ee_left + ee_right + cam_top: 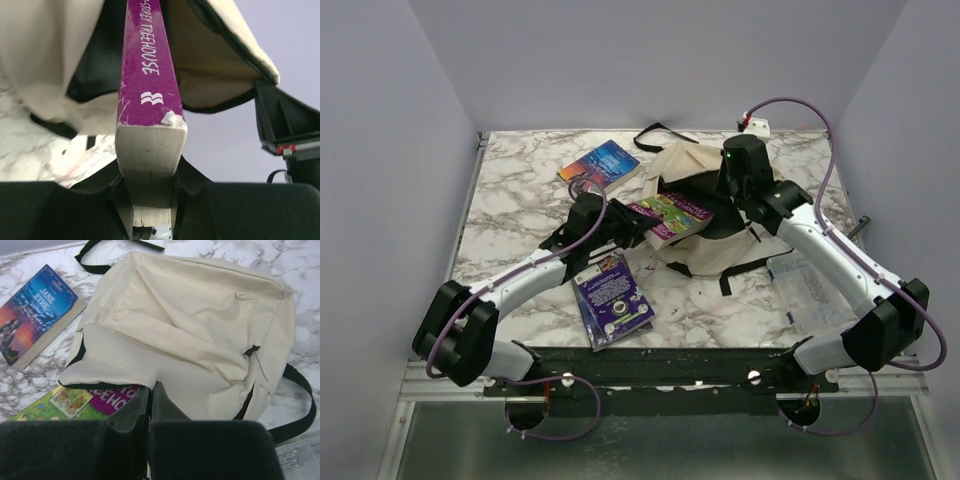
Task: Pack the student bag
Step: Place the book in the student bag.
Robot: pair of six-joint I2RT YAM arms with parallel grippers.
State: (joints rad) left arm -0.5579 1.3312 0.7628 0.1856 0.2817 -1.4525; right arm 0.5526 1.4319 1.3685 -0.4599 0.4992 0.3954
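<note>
Jaws on left gripper (pixel 149 172) clamp the purple book (pixel 147 75), poking into the student bag (pixel 190 315); right gripper (pixel 150 395) pinches shut on its rim.

The student bag (pixel 705 235) is laid at the middle of the counter (pixel 520 190), toward its far side, with its opening turned to the left. The Treehouse book (pixel 670 215) is gripped at its near end in the left hand (pixel 620 228), and its far end is set into the bag's opening. The upper edge of that opening is pinched in the right hand (pixel 745 190), above the book. The Jane Eyre book (pixel 600 165) is placed on the counter behind and left of the bag, apart from it. A third book (pixel 612 298) is laid near the front edge, before the bag and to its left, just beside the left arm. A compartment box (pixel 810 290) is set right of the bag, beside the right arm.
</note>
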